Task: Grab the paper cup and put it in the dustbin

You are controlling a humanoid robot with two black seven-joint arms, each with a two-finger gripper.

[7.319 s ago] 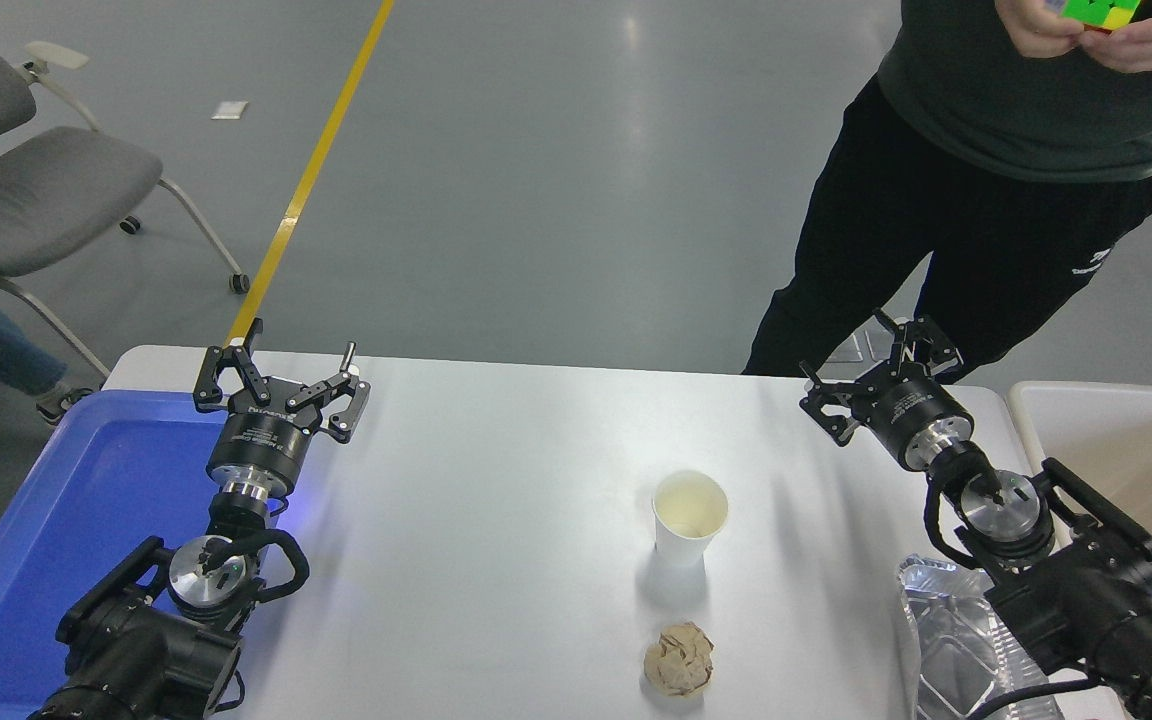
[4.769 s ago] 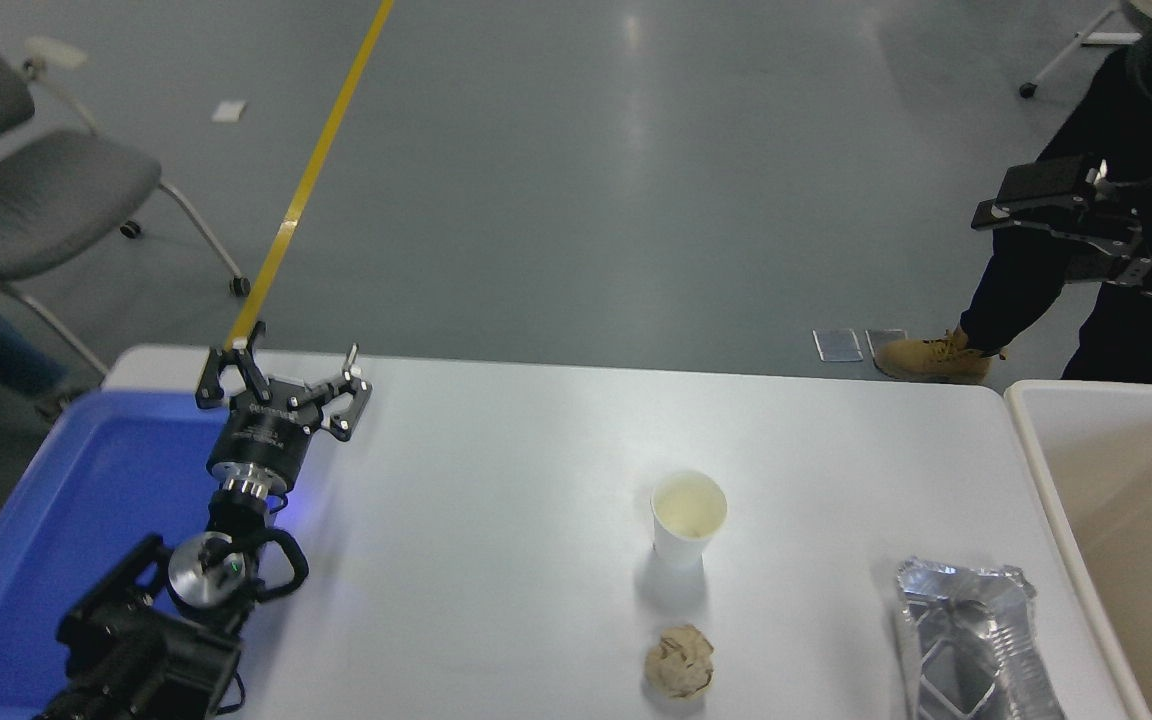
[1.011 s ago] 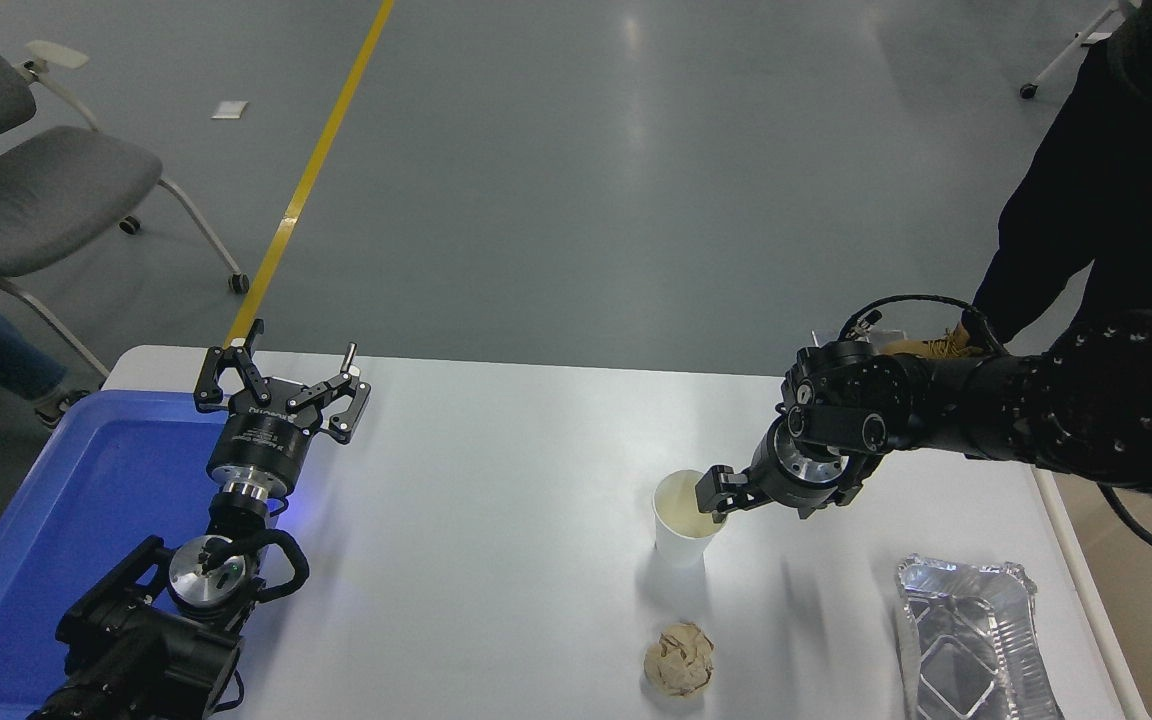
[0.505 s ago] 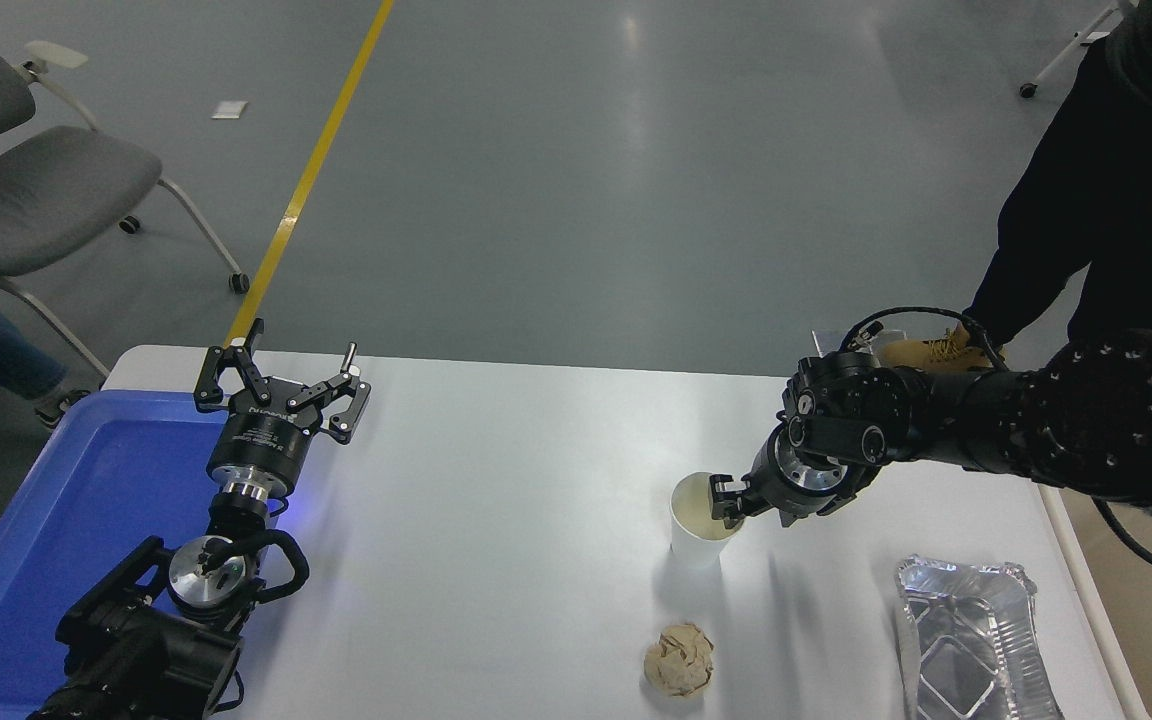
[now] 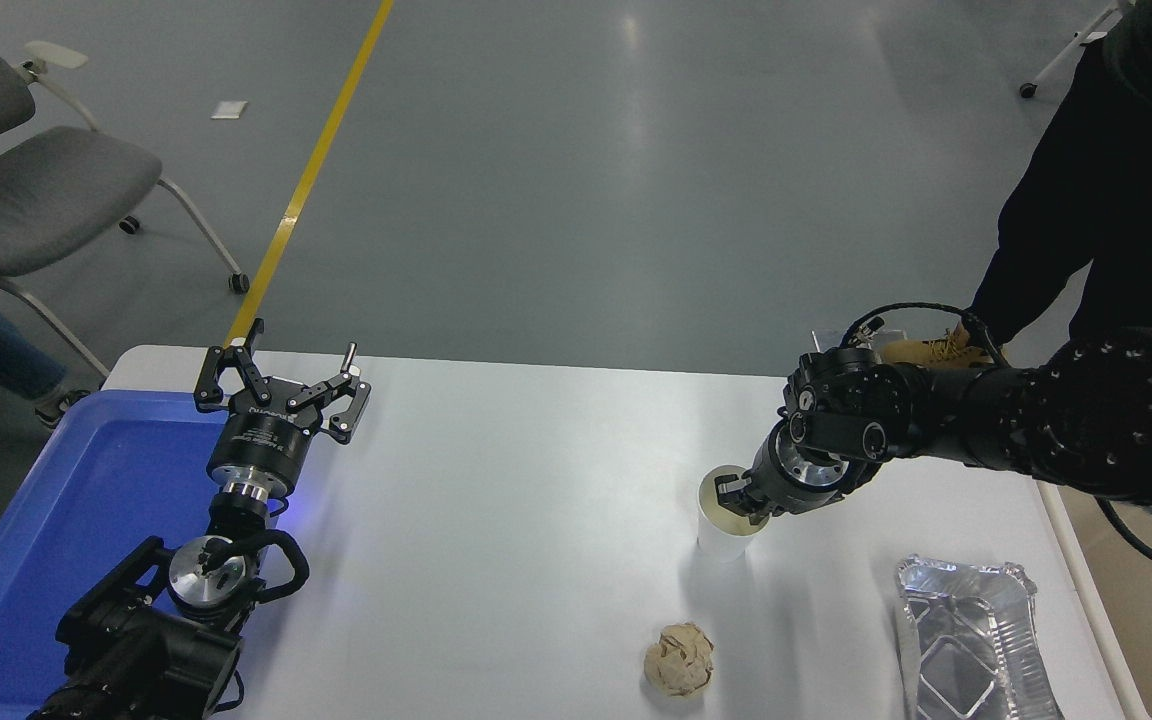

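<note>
The dustbin (image 5: 1096, 560) shows only as a rim sliver at the table's (image 5: 496, 560) right edge. The parked left gripper (image 5: 281, 385) gapes. The right gripper (image 5: 736, 497) pinches the paper cup's (image 5: 723, 525) rim; grasp apparently made, carrying and dropping remain.

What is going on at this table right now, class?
The right gripper is shut on the rim of the paper cup, one finger inside it. The dustbin shows only as a strip at the table's right edge. The left gripper is parked open by the blue tray.
</note>
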